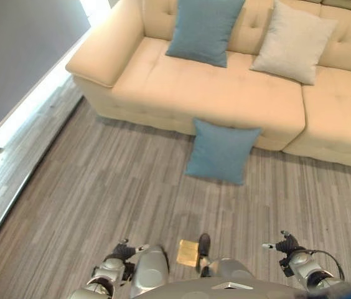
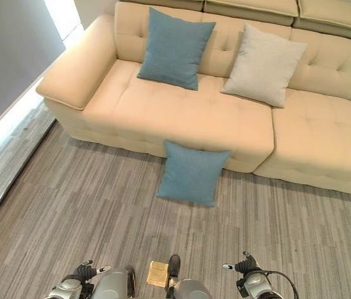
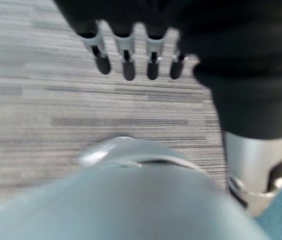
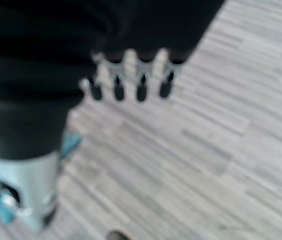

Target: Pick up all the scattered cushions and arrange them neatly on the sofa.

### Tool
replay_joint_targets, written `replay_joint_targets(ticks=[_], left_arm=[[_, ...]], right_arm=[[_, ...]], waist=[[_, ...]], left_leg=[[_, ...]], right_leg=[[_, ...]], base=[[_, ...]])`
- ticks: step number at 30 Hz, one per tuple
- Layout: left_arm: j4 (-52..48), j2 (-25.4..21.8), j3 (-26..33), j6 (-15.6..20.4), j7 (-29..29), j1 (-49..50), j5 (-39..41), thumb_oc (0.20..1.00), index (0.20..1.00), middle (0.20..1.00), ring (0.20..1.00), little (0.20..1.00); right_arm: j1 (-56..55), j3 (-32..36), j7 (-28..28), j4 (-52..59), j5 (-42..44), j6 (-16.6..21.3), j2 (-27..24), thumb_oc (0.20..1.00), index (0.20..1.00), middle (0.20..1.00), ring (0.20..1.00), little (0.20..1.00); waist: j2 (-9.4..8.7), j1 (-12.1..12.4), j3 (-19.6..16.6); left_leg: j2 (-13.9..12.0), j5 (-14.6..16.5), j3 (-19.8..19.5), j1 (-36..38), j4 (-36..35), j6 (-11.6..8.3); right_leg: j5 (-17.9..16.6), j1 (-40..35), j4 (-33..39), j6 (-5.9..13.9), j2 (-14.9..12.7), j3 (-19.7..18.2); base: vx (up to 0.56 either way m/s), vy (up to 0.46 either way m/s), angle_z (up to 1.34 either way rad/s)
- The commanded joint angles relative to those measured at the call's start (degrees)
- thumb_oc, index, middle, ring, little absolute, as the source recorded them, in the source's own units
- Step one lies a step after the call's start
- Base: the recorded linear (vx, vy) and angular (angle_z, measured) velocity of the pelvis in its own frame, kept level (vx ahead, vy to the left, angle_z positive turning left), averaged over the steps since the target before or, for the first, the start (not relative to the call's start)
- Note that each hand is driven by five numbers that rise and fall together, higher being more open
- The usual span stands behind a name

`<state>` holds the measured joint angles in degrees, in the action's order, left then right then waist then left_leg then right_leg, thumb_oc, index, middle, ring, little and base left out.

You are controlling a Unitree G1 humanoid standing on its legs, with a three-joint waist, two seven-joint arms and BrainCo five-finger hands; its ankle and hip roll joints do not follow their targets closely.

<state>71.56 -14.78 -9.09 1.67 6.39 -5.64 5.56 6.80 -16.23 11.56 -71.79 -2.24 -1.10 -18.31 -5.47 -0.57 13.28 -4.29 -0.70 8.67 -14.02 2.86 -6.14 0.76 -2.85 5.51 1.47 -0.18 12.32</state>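
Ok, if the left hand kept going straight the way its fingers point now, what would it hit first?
Probably just the floor. The left hand hangs with straight fingers over bare boards, holding nothing. The blue cushion on the floor lies well ahead, against the sofa, not in that line, though depth is unclear.

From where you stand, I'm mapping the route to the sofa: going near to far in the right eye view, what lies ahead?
Small tan block on the floor → blue cushion on the floor, against the sofa front → sofa seat → blue cushion and beige cushion against the backrest.
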Motion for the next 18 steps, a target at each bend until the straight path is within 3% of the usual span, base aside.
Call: replay_joint_targets(ticks=[1, 7, 11, 13, 15, 17, 18], left_arm=[[0.9, -1.6, -1.2, 0.3, 0.1, 0.8, 0.5, 1.0, 1.0, 1.0, 1.0, 1.0], [1.4, -2.3, -0.2, 0.1, 0.2, 1.4, 0.1, 1.0, 1.0, 1.0, 1.0, 1.0], [0.8, -3.2, 0.3, 0.1, 0.5, 1.0, 0.8, 1.0, 1.0, 1.0, 1.0, 1.0], [0.8, -3.5, 0.3, 0.2, 0.6, 0.9, 0.8, 1.0, 1.0, 1.0, 1.0, 1.0], [1.0, -3.7, 1.0, 0.4, 0.6, 1.0, 1.2, 1.0, 1.0, 1.0, 1.0, 1.0], [1.0, -3.8, 1.3, 0.4, 0.7, 0.9, 1.4, 1.0, 1.0, 1.0, 1.0, 1.0], [1.1, -3.8, 1.4, 0.4, 0.8, 0.8, 1.2, 1.0, 1.0, 1.0, 1.0, 1.0]], right_arm=[[-1.3, 0.0, 0.4, 1.6, 1.2, 0.2, -2.1, 1.0, 1.0, 1.0, 1.0, 1.0], [-0.7, -0.1, 0.0, 2.7, 0.1, 0.0, -1.0, 1.0, 1.0, 1.0, 1.0, 1.0], [0.8, -0.1, -0.2, 4.8, 0.4, -0.1, -0.7, 1.0, 1.0, 1.0, 1.0, 1.0], [1.1, -0.2, -0.1, 5.3, 0.5, 0.1, -0.6, 1.0, 1.0, 1.0, 1.0, 1.0], [1.8, -0.3, -0.4, 6.0, 0.1, 0.1, -0.7, 1.0, 1.0, 1.0, 1.0, 1.0], [2.4, -0.5, -0.4, 6.3, -0.1, 0.0, -0.9, 1.0, 1.0, 1.0, 1.0, 1.0], [2.7, -0.6, -0.4, 6.5, -0.4, -0.2, -1.1, 1.0, 1.0, 1.0, 1.0, 1.0]], waist=[[1.39, 1.0, -1.2], [0.9, 1.5, -2.5], [1.45, 1.2, -1.6], [1.86, 1.2, -1.4], [2.68, 1.0, -1.3], [2.82, 1.0, -1.3], [2.71, 0.6, -1.0]], left_leg=[[0.8, -0.9, -1.1, 2.1, 3.4, 2.12], [2.8, 2.7, 1.1, 6.1, 4.0, 4.82], [3.2, 5.1, 3.0, 8.9, 4.3, 7.17], [2.9, 5.6, 3.6, 9.3, 4.3, 7.38], [3.1, 6.4, 4.0, 11.9, 3.4, 7.31], [2.7, 7.6, 3.8, 13.4, 3.0, 6.43], [2.7, 7.2, 4.0, 13.9, 2.8, 6.25]], right_leg=[[5.3, -0.3, -8.1, 3.06, -2.7, -2.4], [5.4, 0.6, -14.4, 5.44, -6.3, -3.3], [-0.1, 5.9, -25.3, 7.07, -9.5, -3.1], [-0.3, 7.3, -27.5, 7.19, -10.3, -2.6], [0.0, 9.2, -25.0, 6.35, -12.4, 0.3], [-0.3, 10.3, -19.5, 7.23, -14.2, 2.3], [-2.4, 10.6, -15.2, 7.31, -14.4, 3.0]], base=[[0.29, 0.178, -0.47], [0.2, 0.164, -0.66], [0.1, 0.12, -0.31], [0.06, 0.078, -0.24], [0.18, 0.037, -0.07], [0.19, -0.114, -0.31], [0.17, -0.13, -0.39]])
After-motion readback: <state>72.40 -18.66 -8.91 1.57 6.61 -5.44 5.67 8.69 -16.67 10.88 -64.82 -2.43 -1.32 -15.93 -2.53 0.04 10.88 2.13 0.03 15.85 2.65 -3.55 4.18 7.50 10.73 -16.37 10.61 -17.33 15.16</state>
